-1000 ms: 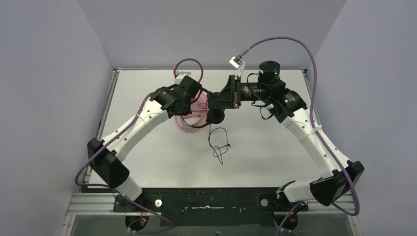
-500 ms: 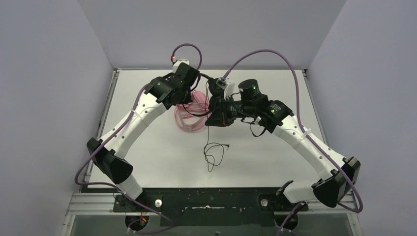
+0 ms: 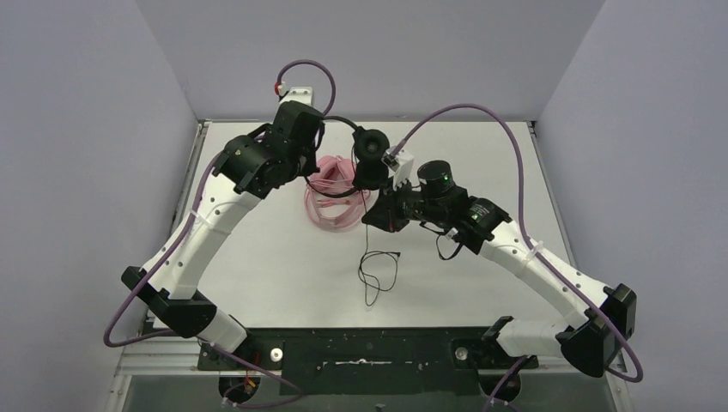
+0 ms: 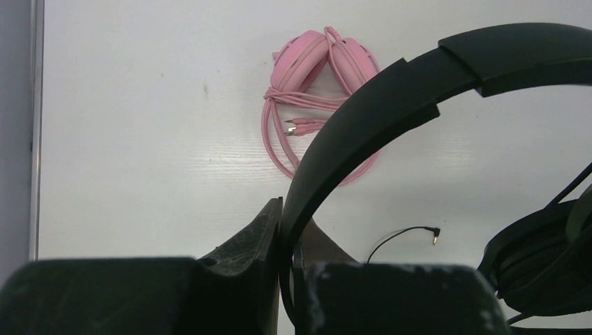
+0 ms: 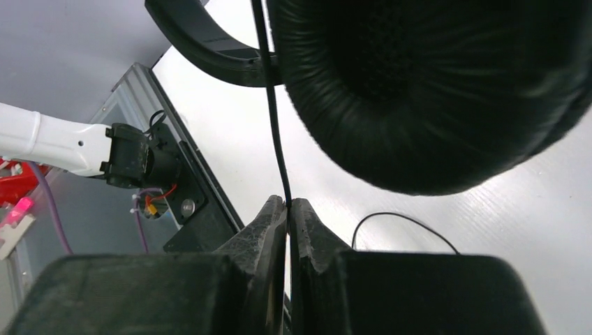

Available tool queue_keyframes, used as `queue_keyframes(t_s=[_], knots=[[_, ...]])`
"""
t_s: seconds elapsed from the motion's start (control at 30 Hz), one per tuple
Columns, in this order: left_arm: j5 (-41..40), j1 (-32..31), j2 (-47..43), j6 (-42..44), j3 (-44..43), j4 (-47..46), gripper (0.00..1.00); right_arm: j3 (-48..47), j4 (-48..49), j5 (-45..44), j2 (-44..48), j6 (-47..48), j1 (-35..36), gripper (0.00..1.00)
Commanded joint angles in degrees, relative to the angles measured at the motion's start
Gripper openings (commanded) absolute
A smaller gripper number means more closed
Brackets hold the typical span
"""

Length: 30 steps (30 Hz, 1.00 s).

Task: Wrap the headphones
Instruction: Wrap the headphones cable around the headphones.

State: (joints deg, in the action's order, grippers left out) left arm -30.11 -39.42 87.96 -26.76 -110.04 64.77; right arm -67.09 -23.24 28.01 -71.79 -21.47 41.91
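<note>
The black headphones hang above the table's back middle, with an ear cup point(image 3: 371, 146) point(image 5: 433, 84) facing the camera. My left gripper point(image 3: 321, 122) point(image 4: 287, 209) is shut on their black headband point(image 4: 391, 98). Just below the ear cup, my right gripper point(image 3: 373, 215) point(image 5: 287, 202) is shut on the thin black cable point(image 5: 272, 105). The cable's slack lies looped on the table point(image 3: 378, 270), and its plug point(image 4: 434, 234) rests free. The pink headphones point(image 3: 335, 193) point(image 4: 314, 59) lie folded on the table under the black pair, their pink cable wound around them in loops.
Grey walls close in the white table point(image 3: 257, 275) at the back and on both sides. A metal rail point(image 3: 193, 184) runs along its left edge. The black base plate point(image 3: 369, 348) with both arm mounts spans the near edge.
My left arm has swung back and to the left, lifting the black headband higher. My right gripper has moved down and nearer along the cable. The slack loop on the table shifted slightly.
</note>
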Motion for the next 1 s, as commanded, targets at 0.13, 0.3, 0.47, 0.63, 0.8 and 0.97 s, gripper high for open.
queue_keyframes(t_s=[0.13,0.3,0.47,0.63,0.8,0.97], knots=[[4.0,-0.2,-2.2,-2.5,-4.7,-3.3,0.0,4.9,12.2,-8.6,3.7,0.1,2.4,0.02],[4.9,-0.3,-2.4,-2.9,-4.7,-3.1,0.0,4.7,13.9,-12.4,3.3,1.2,3.7,0.02],[5.0,-0.3,-2.1,-2.7,-4.3,-3.1,0.0,3.5,13.9,-13.3,2.2,3.1,6.7,0.04],[3.9,-0.3,-1.7,-2.2,-4.2,-3.1,0.0,-0.4,9.5,-12.4,-1.3,5.6,10.0,0.01],[3.2,-0.2,-2.0,-1.7,-4.5,-3.0,0.0,1.7,8.1,-14.3,-0.7,4.4,11.0,0.0],[5.1,-0.1,-3.5,-0.8,-3.3,-3.3,0.0,5.6,6.0,-22.8,3.7,3.8,10.0,0.02]])
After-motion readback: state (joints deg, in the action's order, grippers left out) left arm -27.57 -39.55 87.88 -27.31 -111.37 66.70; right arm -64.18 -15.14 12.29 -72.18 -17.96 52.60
